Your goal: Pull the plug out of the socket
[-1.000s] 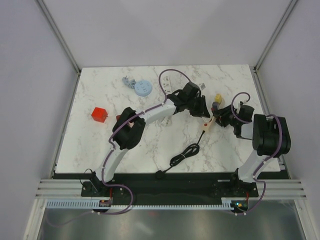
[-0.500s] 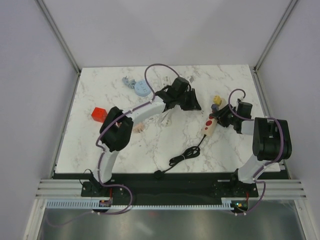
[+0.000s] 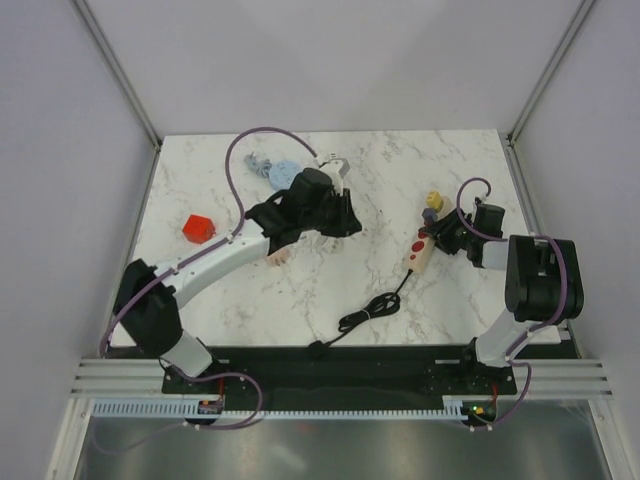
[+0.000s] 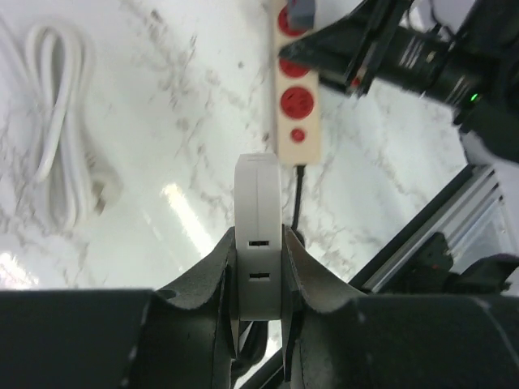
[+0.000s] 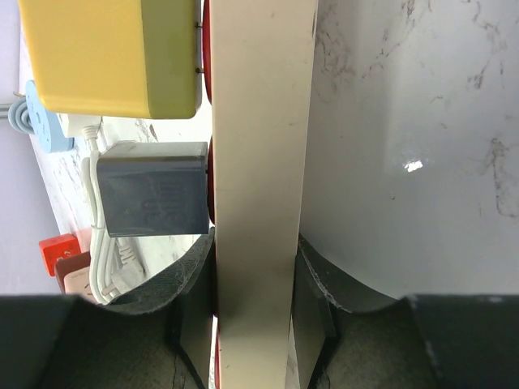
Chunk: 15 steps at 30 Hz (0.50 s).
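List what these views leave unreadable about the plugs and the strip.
- Left wrist: white plug, lower end hidden between left gripper fingers.
- Left wrist: power strip, far end cut off by top edge.
- Right wrist: yellow plug, top cut off by frame.
- Top external: black cord, end too small.

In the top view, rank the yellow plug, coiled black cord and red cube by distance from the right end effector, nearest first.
1. Yellow plug, just beyond the right end effector.
2. Coiled black cord, toward the bases.
3. Red cube, far left.
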Available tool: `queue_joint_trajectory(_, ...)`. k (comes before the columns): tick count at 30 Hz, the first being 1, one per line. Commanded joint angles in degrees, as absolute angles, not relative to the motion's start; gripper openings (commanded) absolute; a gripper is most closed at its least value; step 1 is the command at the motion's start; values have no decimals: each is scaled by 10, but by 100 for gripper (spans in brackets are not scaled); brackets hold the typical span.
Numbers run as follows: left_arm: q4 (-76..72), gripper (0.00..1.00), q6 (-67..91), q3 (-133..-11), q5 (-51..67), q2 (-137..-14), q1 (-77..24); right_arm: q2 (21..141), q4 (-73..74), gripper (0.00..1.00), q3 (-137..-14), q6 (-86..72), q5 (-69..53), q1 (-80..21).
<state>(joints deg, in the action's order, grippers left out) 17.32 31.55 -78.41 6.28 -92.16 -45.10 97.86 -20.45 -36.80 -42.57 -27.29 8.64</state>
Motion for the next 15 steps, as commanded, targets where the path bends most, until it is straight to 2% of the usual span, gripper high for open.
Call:
queue_joint_trajectory(1,197,2,274,-668,39,-825,-440,991,-159,0,-356,-368,-207,94)
queue_joint_trajectory(6,200,2,307,-523,71,-715,-420,993,-161,0,-357,-370,-209,93)
queue_joint_trajectory(15,208,7,330,-448,95,-698,-375,998,-161,0,-361,-369,-212,88)
